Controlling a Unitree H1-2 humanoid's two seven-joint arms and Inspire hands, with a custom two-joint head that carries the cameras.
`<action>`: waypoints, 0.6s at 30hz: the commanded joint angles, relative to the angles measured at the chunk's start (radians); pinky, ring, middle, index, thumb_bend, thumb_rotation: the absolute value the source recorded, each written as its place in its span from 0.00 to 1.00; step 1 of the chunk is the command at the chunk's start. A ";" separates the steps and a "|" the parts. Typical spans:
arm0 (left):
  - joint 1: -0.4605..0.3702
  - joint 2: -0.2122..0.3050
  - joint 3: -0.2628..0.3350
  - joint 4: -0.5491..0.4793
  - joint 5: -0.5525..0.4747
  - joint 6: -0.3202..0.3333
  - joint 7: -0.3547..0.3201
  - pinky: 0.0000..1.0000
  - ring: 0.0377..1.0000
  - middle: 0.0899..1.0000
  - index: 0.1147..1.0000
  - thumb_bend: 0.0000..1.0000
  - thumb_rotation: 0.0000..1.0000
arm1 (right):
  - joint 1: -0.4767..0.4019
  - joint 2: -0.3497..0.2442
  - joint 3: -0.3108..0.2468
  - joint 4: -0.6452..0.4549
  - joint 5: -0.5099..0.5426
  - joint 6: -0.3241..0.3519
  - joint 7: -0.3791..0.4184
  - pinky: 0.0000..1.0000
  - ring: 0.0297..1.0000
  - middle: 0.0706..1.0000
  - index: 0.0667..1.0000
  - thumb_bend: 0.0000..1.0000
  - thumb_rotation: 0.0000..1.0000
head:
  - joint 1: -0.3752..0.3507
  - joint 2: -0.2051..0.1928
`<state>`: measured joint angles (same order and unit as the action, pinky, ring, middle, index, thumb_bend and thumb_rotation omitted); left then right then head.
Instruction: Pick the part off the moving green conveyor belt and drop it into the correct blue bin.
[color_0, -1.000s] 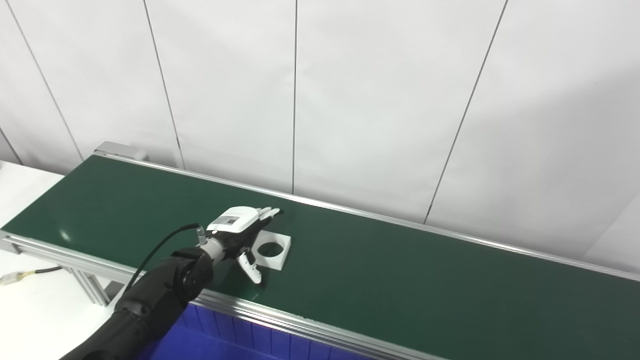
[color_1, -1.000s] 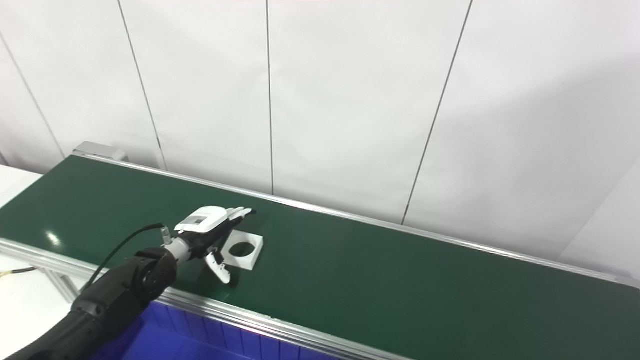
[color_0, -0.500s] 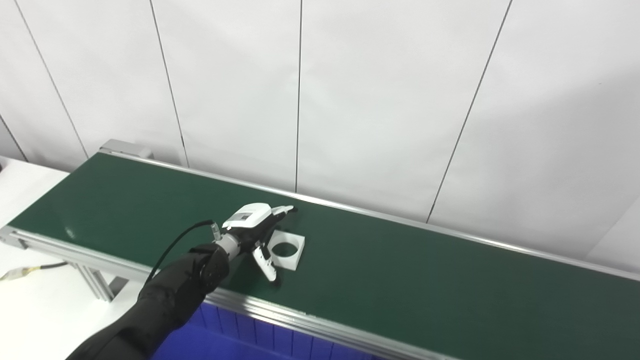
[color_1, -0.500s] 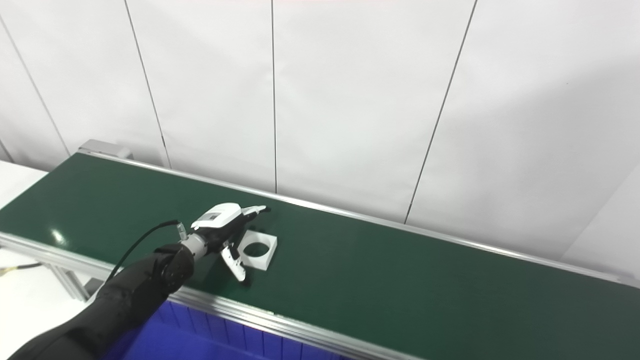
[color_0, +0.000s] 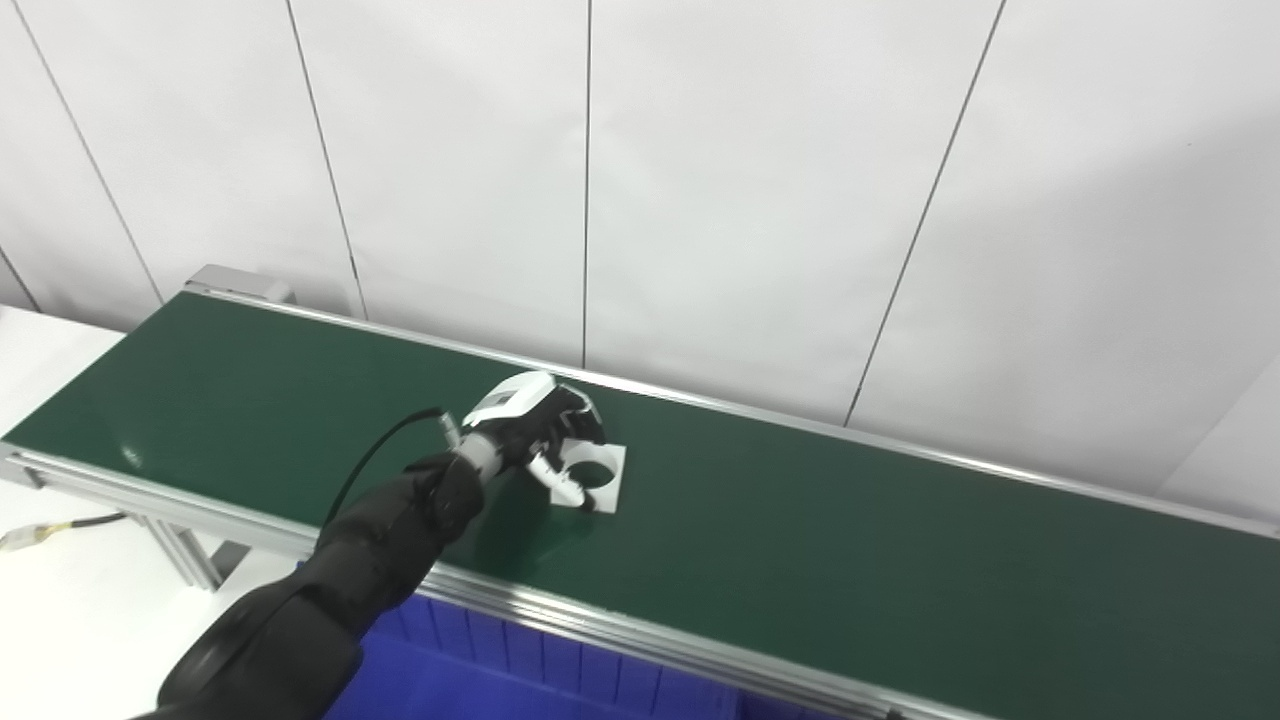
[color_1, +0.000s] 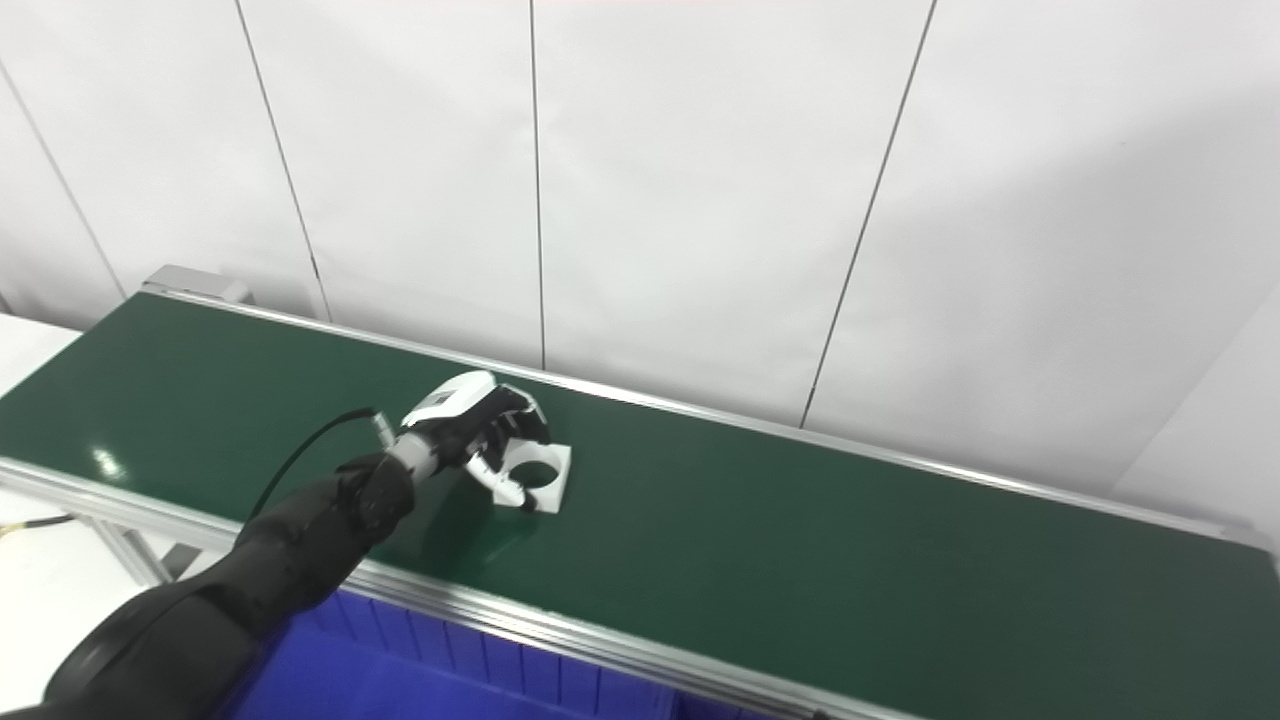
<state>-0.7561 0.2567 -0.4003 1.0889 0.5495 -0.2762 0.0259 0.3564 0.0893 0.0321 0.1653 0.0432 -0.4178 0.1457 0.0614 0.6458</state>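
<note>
Left eye view: left hand (color_0: 535, 430) fingers curled onto part (color_0: 598, 477) edge; flat, stiff, light plate; pinch rim beside hole.

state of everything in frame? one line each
Left hand: fingers closed around the part, over the belt.
Part: white square with a round hole, gripped at its left edge; whether lifted off the belt is unclear.
Belt: nothing else on it.
Blue bin: below the belt's near edge, contents hidden.
Right hand: not in view.
</note>
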 joint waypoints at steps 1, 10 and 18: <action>0.017 -0.012 -0.037 -0.009 0.016 0.065 -0.117 0.45 0.50 0.42 0.45 0.51 0.01 | -0.010 0.012 -0.001 -0.027 0.002 -0.052 0.006 1.00 0.97 0.97 1.00 0.75 0.88 | 0.001 -0.001; 0.054 0.052 -0.010 -0.177 -0.055 0.089 -0.158 0.47 0.52 0.41 0.46 0.51 0.00 | -0.017 0.014 -0.005 -0.018 0.009 -0.052 0.015 1.00 0.96 0.97 1.00 0.75 0.86 | -0.011 0.001; 0.152 0.107 0.113 -0.498 -0.158 0.074 -0.183 0.47 0.50 0.42 0.47 0.51 0.00 | -0.020 0.017 0.004 -0.020 -0.006 -0.052 0.004 1.00 0.94 0.94 1.00 0.76 0.85 | -0.067 0.012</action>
<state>-0.5682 0.3317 -0.3234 0.6690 0.4287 -0.1812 -0.1668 0.3418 0.0931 0.0294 0.1696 0.0410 -0.4179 0.1458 0.0046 0.6565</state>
